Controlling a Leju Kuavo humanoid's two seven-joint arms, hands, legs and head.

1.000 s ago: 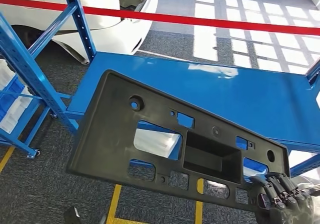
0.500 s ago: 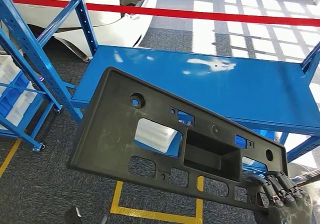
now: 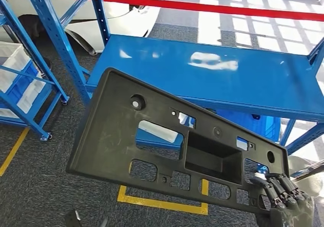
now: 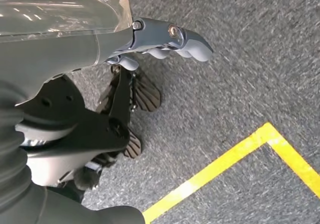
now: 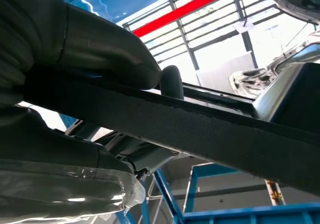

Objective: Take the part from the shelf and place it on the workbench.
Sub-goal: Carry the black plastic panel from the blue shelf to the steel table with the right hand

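Head view: a large flat black moulded plastic panel (image 3: 114, 130), pierced by rectangular cut-outs, round holes and one deep rectangular recess, is held tilted above the grey carpeted floor (image 3: 34, 186), its high corner toward 11 o'clock and its low corner toward 5 o'clock. The right hand (image 3: 284, 199), dark-fingered, grips that low corner at 5 o'clock, fingers curled over the panel's near edge. Beyond the panel, from 12 to 3 o'clock, lies the glossy blue metal shelf board (image 3: 229, 72) of a blue perforated-post rack (image 3: 57, 37); the panel's far edge overlaps it in the picture, though whether they touch cannot be told. A red barrier band (image 3: 214, 6) crosses at 12 o'clock, before a white car body (image 3: 126, 14). Yellow floor tape (image 3: 160, 204) shows at 6 o'clock.

Right wrist view: the panel's edge (image 5: 211, 129) runs between thumb and fingers (image 5: 171, 81).

Left wrist view: the left hand (image 4: 166, 39) hangs over carpet, grey fingers loosely extended, holding nothing.
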